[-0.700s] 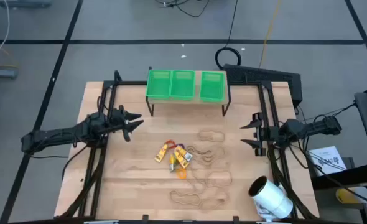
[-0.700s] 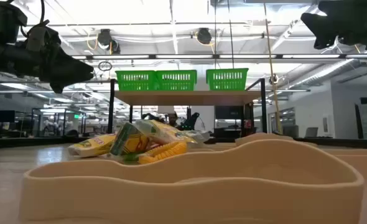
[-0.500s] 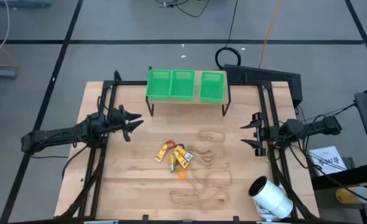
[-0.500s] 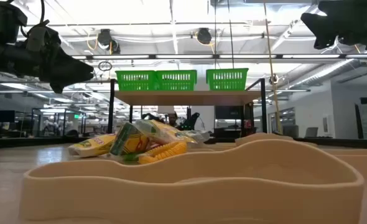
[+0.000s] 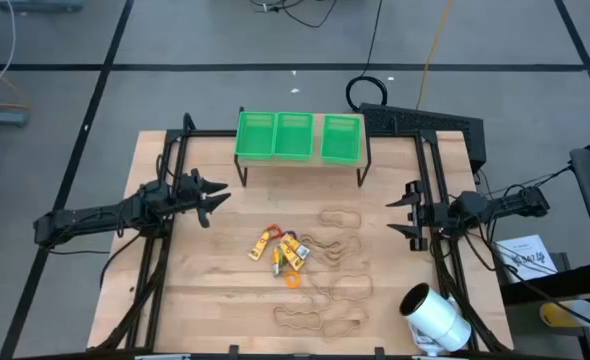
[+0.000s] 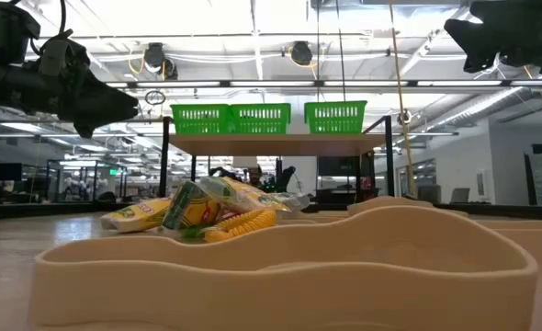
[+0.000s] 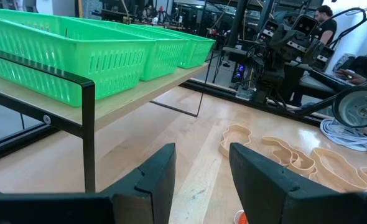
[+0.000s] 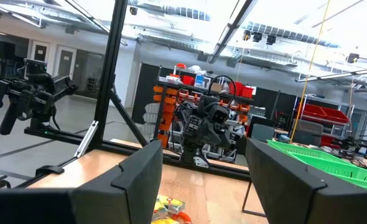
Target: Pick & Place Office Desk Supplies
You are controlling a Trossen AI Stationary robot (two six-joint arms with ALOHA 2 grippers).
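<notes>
The supplies lie mid-table in the high view: small yellow, purple and white packets (image 5: 280, 250), an orange ring (image 5: 291, 281) and thin tan rubber-band loops (image 5: 335, 240) spread flat on the wood. In the low view the packets (image 6: 202, 211) sit behind a large tan band (image 6: 289, 257). My left gripper (image 5: 218, 194) hovers open left of the pile, fingers (image 7: 199, 180) apart in its wrist view. My right gripper (image 5: 400, 215) hovers open right of the bands, above the table, and its wrist view (image 8: 202, 180) shows a wide gap between the fingers.
Three green baskets (image 5: 297, 136) stand on a raised shelf at the table's far edge. A large white cylinder (image 5: 435, 317) lies at the near right corner. Black frame rails (image 5: 165, 250) run along both sides. Bare wood lies between the left gripper and the pile.
</notes>
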